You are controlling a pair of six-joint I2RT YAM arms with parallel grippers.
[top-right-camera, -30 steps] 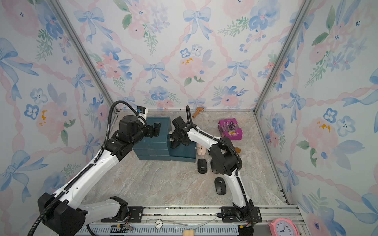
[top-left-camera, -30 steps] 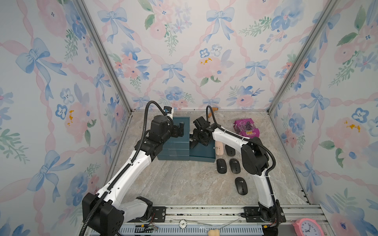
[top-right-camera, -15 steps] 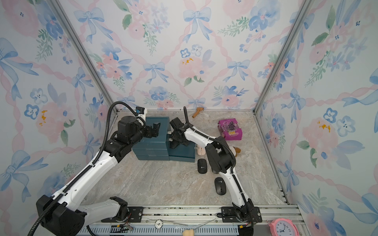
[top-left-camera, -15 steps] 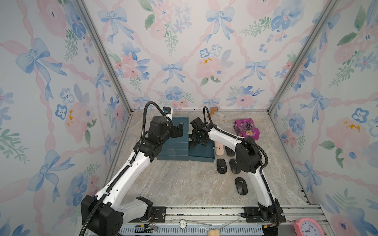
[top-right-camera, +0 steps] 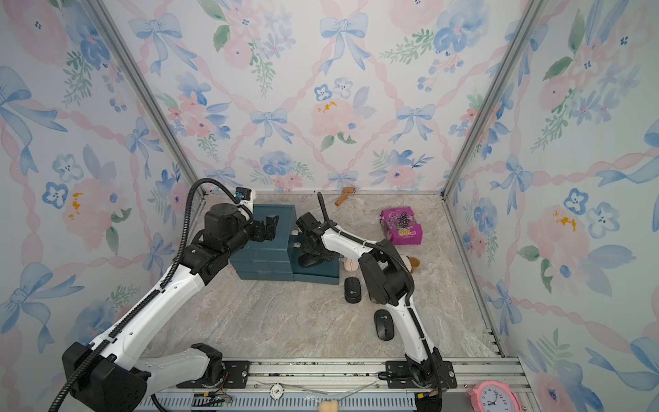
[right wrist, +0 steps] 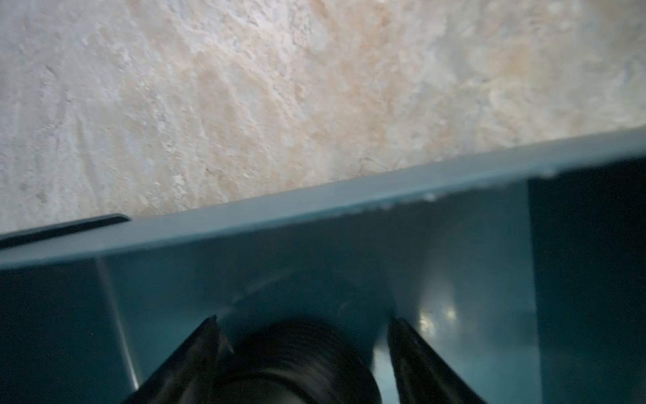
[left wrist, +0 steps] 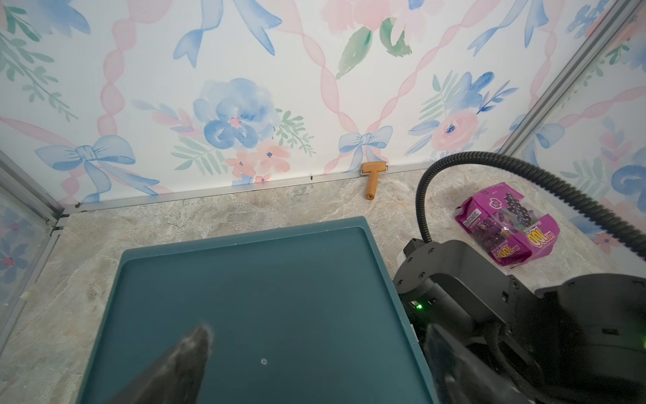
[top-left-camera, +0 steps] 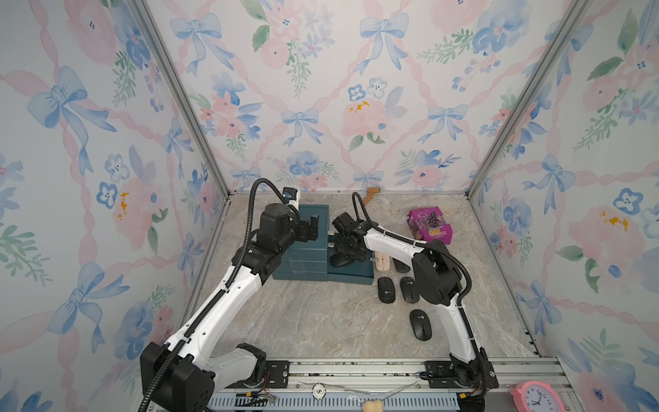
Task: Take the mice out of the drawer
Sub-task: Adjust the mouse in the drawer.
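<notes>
While down in drawer (top-left-camera: 351,277), right gripper (right wrist: 302,320) agape

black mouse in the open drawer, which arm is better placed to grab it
Right. The right gripper is down inside the drawer, its jaws open on either side of the black mouse. The left gripper hangs over the cabinet top, off to the side of the drawer's opening.

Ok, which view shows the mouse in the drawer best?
Right wrist: the black mouse lies close between the open fingers, though blurred. Both top views show it small, half under the right gripper. Left wrist misses it.
</notes>
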